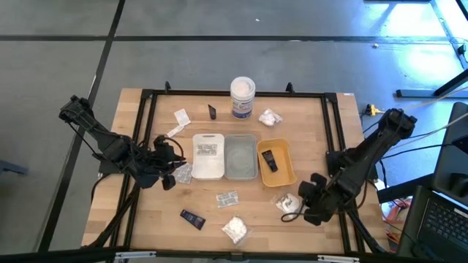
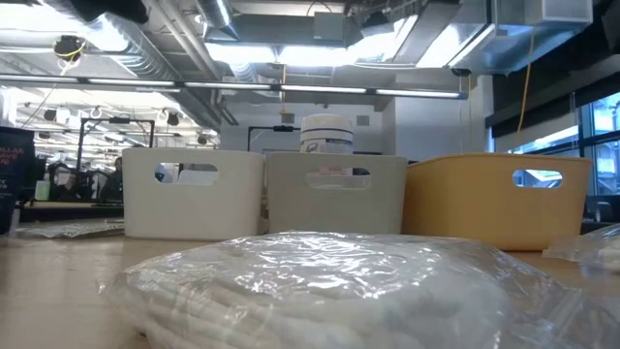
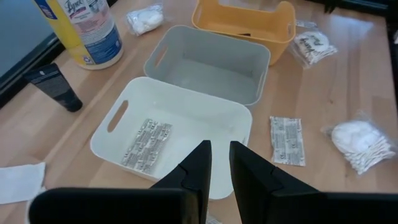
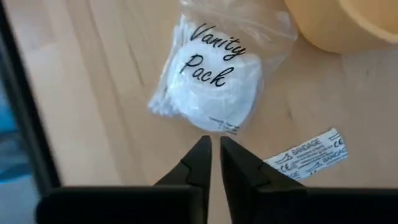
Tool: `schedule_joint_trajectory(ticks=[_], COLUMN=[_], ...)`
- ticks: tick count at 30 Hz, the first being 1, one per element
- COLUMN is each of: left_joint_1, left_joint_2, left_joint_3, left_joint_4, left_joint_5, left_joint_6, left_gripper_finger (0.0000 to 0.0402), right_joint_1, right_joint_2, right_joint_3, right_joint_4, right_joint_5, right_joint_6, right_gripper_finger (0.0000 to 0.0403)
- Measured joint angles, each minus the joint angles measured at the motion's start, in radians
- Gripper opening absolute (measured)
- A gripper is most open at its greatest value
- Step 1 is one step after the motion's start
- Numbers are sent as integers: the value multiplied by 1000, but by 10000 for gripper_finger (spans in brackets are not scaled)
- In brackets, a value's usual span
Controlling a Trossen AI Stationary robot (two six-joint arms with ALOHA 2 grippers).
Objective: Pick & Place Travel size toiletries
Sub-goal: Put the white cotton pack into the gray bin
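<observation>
Your right gripper hovers just short of the Vanity Pack bag on the counter, jaws nearly closed, empty. Slick wrap may slide; the bandage strip nearby could snag.

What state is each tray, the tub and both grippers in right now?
White tray: upright, one printed sachet flat inside.
Grey tray: upright, nothing visible inside.
Orange tray: upright, one black tube inside.
White tub: standing, lid on.
Left gripper: beside the white tray, fingers nearly together, holding nothing.
Right gripper: over the Vanity Pack bag, fingers nearly together, empty.
</observation>
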Motion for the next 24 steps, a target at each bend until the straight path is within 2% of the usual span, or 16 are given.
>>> schedule_joint_trajectory(ticks=[5, 15, 19, 24], left_joint_1=[0, 0, 0, 0], left_joint_2=[0, 0, 0, 0], left_joint_3=[0, 0, 0, 0], left_joint_4=[21, 21, 22, 22], left_joint_5=[9, 42, 42, 42], left_joint_6=[0, -4, -4, -3], left_gripper_finger=[54, 54, 54, 54], right_joint_1=[19, 20, 20, 20], right_joint_2=[73, 192, 221, 227], right_joint_3=[0, 0, 0, 0], right_joint_4=[-4, 13, 39, 44], right_joint_5=[50, 53, 52, 50], right_joint_6=[-64, -73, -96, -102], right_gripper_finger=[93, 202, 208, 163])
